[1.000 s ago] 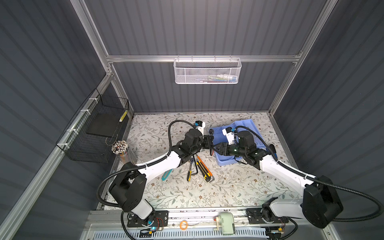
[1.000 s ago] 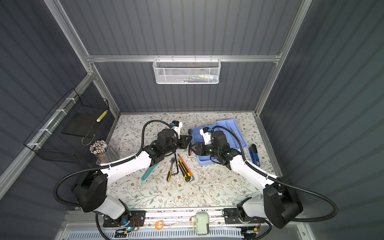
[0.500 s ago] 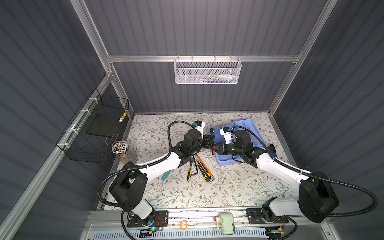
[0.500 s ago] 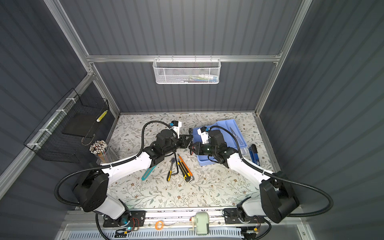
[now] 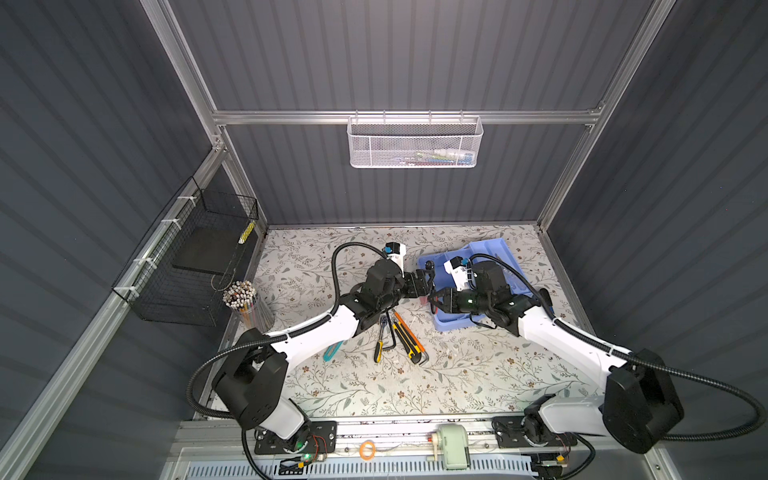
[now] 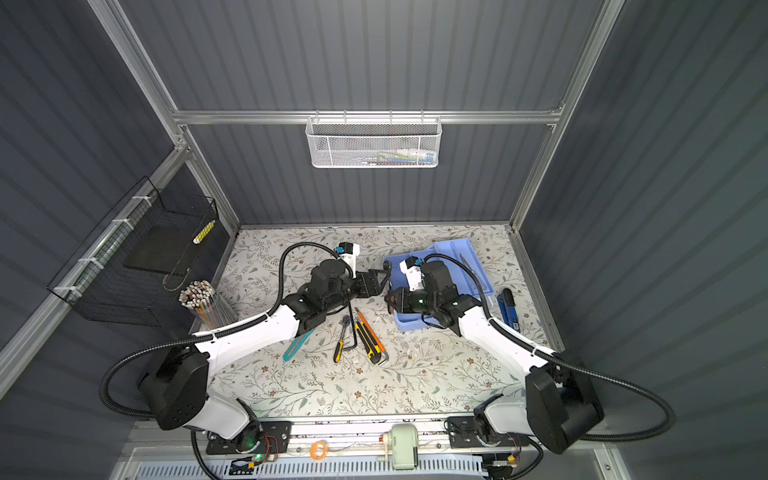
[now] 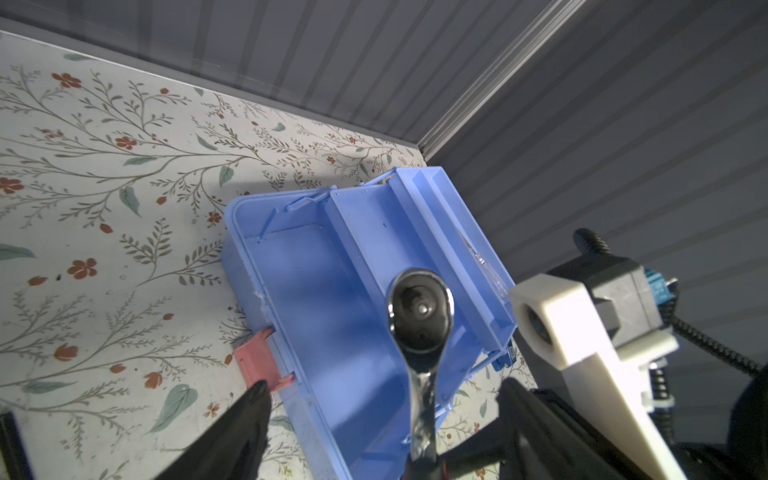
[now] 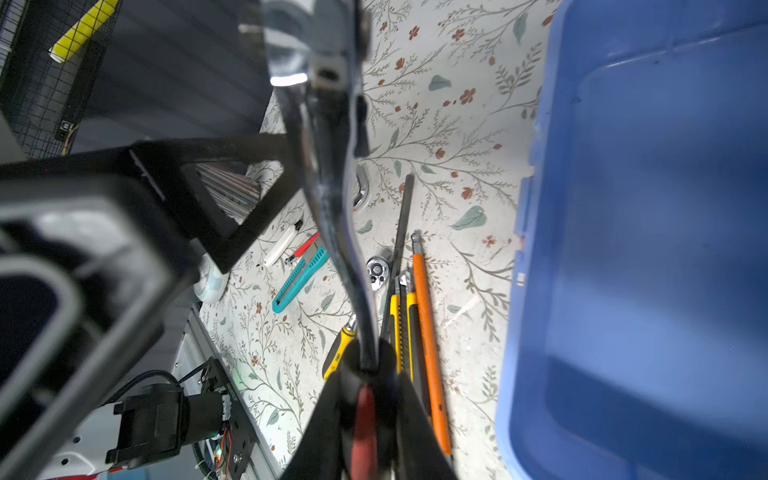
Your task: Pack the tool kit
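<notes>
In both top views the light blue tool kit base (image 5: pixel 453 326) stands open on the counter (image 5: pixel 374 395), toward the back right corner and near the right edge. The left gripper (image 5: pixel 422 282) and the right gripper (image 5: pixel 433 300) meet nose to nose above the counter, at the base's left side. The jaws are too small to read here. In front of them, mid-counter, a yellow-handled ratchet (image 5: pixel 379 353), a black hex key (image 5: pixel 392 334), a yellow utility knife (image 5: pixel 405 345) and an orange tool (image 5: pixel 409 332) lie close together. A teal utility knife (image 5: pixel 332 351) lies further left, partly under the left arm. A blue tool (image 6: pixel 509 309) lies between the base and the right edge.

In the left wrist view the left gripper (image 7: pixel 384 388) has its fingers (image 7: pixel 245 424) spread wide. The chrome ratchet (image 7: pixel 419 311) stands between them and touches neither. Beyond it are the base (image 7: pixel 316 291) and its pink latch (image 7: pixel 254 365), which hangs outward from the base's wall.

In the right wrist view the right gripper (image 8: pixel 368 365) is clamped on the ratchet's red-and-black grip. The shaft (image 8: pixel 328 187) runs away from the jaws. One finger of the left gripper (image 8: pixel 216 195) stands beside the shaft, and I cannot tell whether they touch. The base's wall (image 8: pixel 528 249) is alongside, and the loose tools lie on the counter below.
</notes>
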